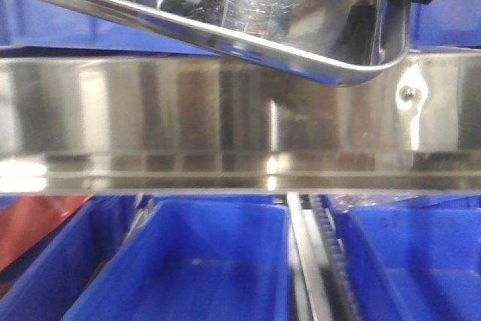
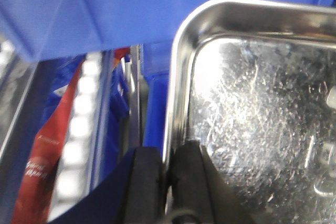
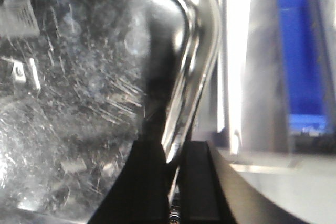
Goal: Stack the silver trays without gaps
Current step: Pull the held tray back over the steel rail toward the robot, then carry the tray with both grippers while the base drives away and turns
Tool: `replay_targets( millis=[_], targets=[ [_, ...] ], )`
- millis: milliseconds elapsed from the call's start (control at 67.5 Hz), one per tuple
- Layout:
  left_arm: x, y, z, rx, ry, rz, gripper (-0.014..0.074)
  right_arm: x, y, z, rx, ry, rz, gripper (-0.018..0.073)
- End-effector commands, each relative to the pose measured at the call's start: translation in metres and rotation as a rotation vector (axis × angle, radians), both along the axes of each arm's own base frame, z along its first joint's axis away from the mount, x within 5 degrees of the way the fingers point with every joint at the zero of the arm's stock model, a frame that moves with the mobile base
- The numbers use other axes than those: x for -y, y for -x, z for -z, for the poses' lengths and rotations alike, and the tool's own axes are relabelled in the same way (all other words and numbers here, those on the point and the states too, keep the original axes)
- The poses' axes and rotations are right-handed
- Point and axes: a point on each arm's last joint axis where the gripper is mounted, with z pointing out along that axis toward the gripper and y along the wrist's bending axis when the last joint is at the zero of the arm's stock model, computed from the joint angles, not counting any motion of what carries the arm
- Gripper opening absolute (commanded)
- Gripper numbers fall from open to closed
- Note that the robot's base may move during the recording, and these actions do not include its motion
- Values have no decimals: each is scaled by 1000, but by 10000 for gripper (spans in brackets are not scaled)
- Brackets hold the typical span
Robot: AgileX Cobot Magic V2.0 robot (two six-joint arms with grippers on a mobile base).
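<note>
Holding one silver tray (image 1: 225, 5) up between both arms, so I read this as the carry step, mid-air, not yet placed

- left gripper (image 2: 168, 162): jaws nearly closed, pinching the tray's rolled rim on its left side, one finger inside the pan, one outside
- right gripper (image 3: 175, 155): same on the right side, jaws narrowed onto the rim near a rounded corner, nothing else in it
- tray pos: front cam shows it high in frame, above and in front of the shelf rail (image 1: 188, 125), tilted, right end lower than left; low corner sits just above the rail's screw (image 1: 406, 93) in the view, can't tell if there's real clearance or just overlap in depth
- blue bins (image 1: 195, 268) below the rail, a red packet (image 2: 47, 156) down to the left

No 2nd tray or stack visible in any cam, so can't judge progress beyond "one tray in hand"

Next move imo: level the tray first (raise right or drop left), find the target tray, line up corners, lower flat so it nests w/o a gap. Release both sides together. Risk: thin rim grip + shiny steel = slip if arms go out of sync, and the low corner could clip the rail
</note>
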Motion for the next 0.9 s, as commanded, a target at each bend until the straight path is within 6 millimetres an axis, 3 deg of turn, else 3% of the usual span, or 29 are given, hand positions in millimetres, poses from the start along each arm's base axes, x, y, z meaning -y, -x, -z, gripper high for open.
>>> replay_targets(
  millis=[0,889],
  targets=[
    [-7,-2,-8,74,-61,-26,-10,4,3,-2,1,43,-17,-19],
    [-7,-2,-8,74,-61,-26,-10,4,3,-2,2,42,-18,-19]
  ],
)
